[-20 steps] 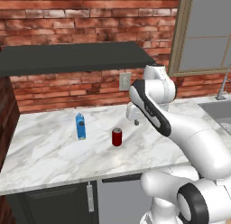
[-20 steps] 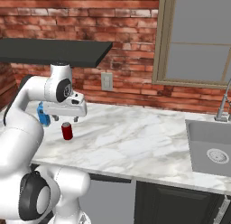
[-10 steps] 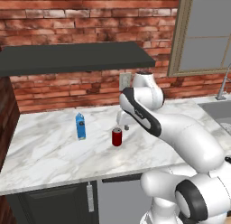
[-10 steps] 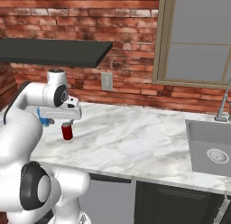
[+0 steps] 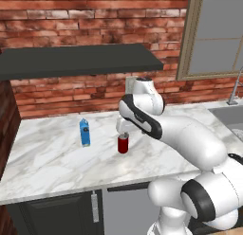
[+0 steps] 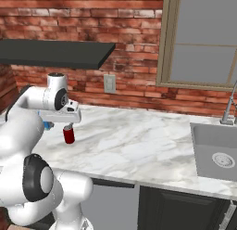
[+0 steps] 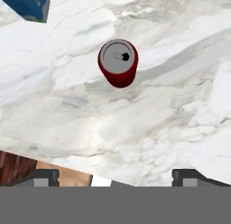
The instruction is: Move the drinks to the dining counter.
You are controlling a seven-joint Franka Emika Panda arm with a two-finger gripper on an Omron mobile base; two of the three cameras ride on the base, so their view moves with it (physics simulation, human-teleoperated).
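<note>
1. At the left of your left base view you see the blue carton [image 5: 85, 132]. It stands upright on the marble counter [image 5: 57, 167], under the dark wall shelf [image 5: 76, 60].
2. To the right of the carton, and apart from it, stands the dark-red can [image 5: 123, 144]. It is upright on the same counter, and its silver top faces up.
3. The gripper [image 5: 124, 133] hangs above the counter, not yet over the can, and points down. In the right base view the gripper [image 6: 68, 124] is up and to the left of the can [image 6: 69, 134].
4. In the hand view you look down on the can [image 7: 118, 62], which is free, with bare marble all around it. The two finger tips [image 7: 45, 177] stand wide apart at the bottom corners and they hold nothing. A corner of the carton [image 7: 30, 5] shows at the top left.
5. Further right on the counter there is a wall socket [image 6: 109, 84] on the brick wall, then a window [image 6: 203, 43], and at the far right the sink [image 6: 217, 155] with its tap [image 6: 230, 106].
</note>
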